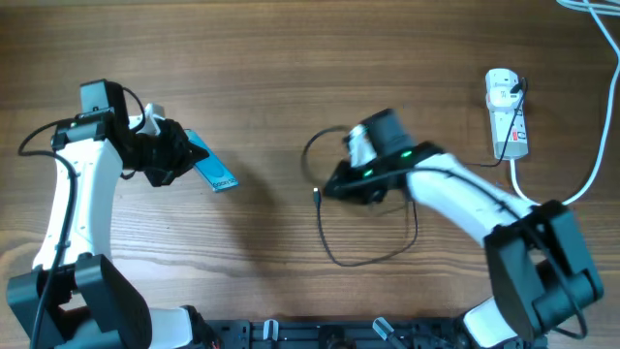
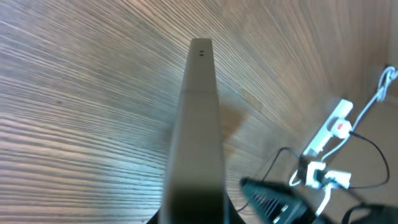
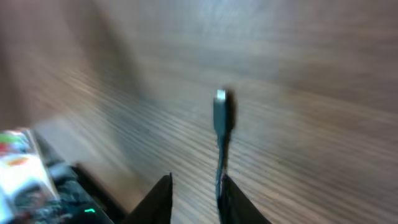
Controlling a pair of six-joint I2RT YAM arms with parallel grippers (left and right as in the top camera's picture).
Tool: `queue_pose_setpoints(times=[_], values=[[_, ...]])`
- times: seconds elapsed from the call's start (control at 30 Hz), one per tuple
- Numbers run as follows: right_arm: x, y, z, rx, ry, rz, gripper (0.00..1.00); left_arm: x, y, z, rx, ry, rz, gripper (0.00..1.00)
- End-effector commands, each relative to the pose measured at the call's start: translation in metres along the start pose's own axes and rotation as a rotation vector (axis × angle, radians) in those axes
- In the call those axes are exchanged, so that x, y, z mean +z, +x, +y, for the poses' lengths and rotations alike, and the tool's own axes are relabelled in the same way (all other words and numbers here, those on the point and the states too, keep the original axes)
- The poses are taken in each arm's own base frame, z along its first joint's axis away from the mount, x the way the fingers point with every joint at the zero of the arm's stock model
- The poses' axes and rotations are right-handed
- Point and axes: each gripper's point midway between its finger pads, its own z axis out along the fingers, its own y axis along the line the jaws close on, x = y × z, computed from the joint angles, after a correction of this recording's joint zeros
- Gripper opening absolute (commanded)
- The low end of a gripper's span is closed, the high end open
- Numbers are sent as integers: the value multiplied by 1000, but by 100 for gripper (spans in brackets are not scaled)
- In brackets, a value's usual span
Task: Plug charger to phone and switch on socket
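My left gripper [image 1: 172,155] is shut on the phone [image 1: 215,171], a cyan-blue screen tilted above the table at the left. In the left wrist view the phone [image 2: 196,118] shows edge-on, running up from my jaws [image 2: 193,214]. The charger [image 1: 334,254], a thin black cable, loops on the table at the centre, its connector tip just left of my right gripper [image 1: 334,186]. In the right wrist view the fingers [image 3: 194,186] stand apart and the charger [image 3: 220,112] runs along the inner side of the right finger. The white socket [image 1: 506,116] lies far right and shows in the left wrist view [image 2: 333,124].
A thick white cord [image 1: 591,174] runs from the socket along the right edge of the table. The charger's plug sits in the socket's far end. My right arm [image 2: 273,199] shows low in the left wrist view. The table is brown wood.
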Motion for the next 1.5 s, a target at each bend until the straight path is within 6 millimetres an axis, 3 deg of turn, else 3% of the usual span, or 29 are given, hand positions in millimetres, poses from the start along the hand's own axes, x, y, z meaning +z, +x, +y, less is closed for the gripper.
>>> queue_pose_setpoints(times=[0.0, 0.13, 0.37, 0.43, 0.5, 0.53, 0.63, 0.73, 0.8, 0.83, 0.9, 0.93, 0.97, 1.03, 1.17, 1.33, 1.4, 1.47], values=[[23, 13, -8, -97, 271, -83, 28, -9, -8, 6, 15, -17, -41, 4], [27, 13, -10, -173, 501, -262, 28, -9, -7, 6, 15, -17, -40, 4], [46, 0, -22, -197, 555, -308, 25, -9, -7, 5, 14, -16, -40, 4], [56, 4, -29, -186, 558, -279, 20, -9, -7, 5, 14, -17, -40, 4], [63, 9, -38, -151, 574, -257, 4, -9, -7, 6, 12, -17, -37, 4], [62, 10, -40, -151, 581, -251, 4, -8, -6, 5, 10, -15, -33, 4], [35, 15, -29, -175, 583, -204, 4, -8, -4, 2, 6, 3, -24, 4], [9, 9, 23, -245, 284, -138, 4, -12, -4, -20, 28, 136, -7, 4], [-18, 1, 40, -239, 114, -122, 4, -15, -5, -34, 49, 214, -2, 4], [-32, -5, 31, -222, 97, -126, 4, -16, -5, -39, 59, 246, 2, 4], [-35, -2, 12, -211, 135, -91, 4, -16, -5, -40, 60, 252, 5, 4], [-28, 4, 7, -190, 150, -57, 8, -16, -5, -40, 64, 252, 4, 4], [-20, 10, 6, -180, 158, -32, 30, -16, -5, -40, 69, 252, 1, 4], [2, 19, 7, -167, 194, -4, 42, -17, -7, -42, 76, 256, -7, 4], [40, 29, -12, -162, 400, -45, 40, -17, -6, -41, 73, 255, -3, 4], [69, 42, -65, -103, 629, -24, 41, -16, -3, -40, 61, 249, 9, 4], [80, 46, -47, -170, 517, 45, 43, -16, -3, -40, 62, 249, 9, 4], [68, 37, -15, -207, 462, 54, 43, -16, -3, -40, 62, 249, 8, 4]])
